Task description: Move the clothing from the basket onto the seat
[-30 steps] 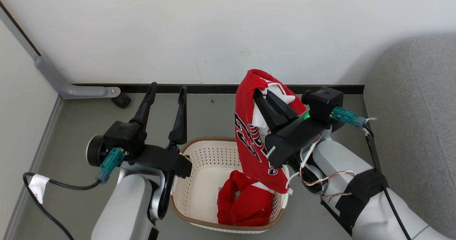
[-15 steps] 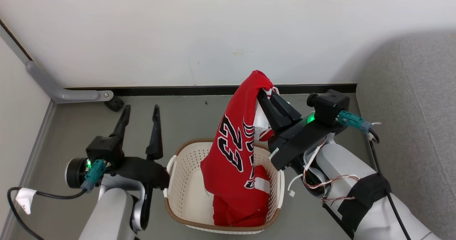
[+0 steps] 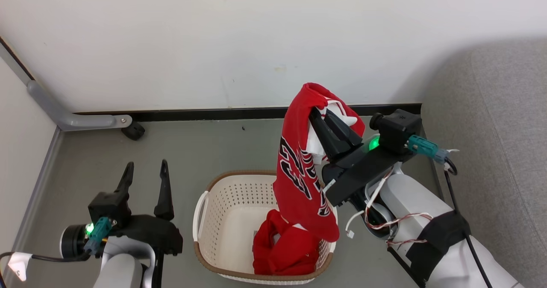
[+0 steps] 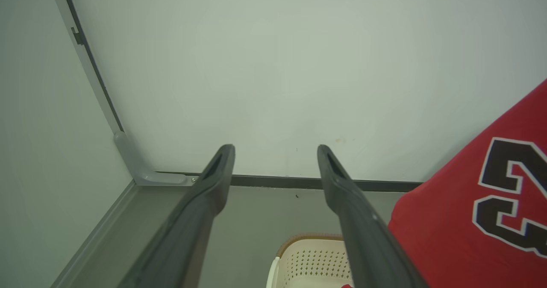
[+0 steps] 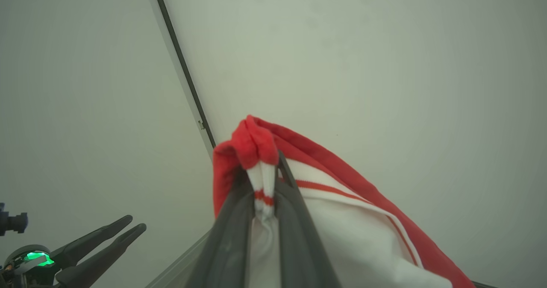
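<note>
Looks like a sparse, home-style room corner: plain white wall (image 3: 171,31), black skirting (image 3: 192,114), grey floor (image 3: 205,147), grey fabric sofa (image 3: 491,130) alongside, perforated laundry basket (image 3: 239,202) set on the floor.

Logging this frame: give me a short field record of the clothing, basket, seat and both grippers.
jersey: lifted, pinched at its upper edge, hanging over the basket's right side
shorts: bunched in the basket's near right corner
basket: on the floor, between the arms
sofa: on the robot's right, no clothing on the part in view
left gripper: open, empty, left of the basket
right gripper: shut on the jersey
progress: neither garment on the sofa yet
</note>
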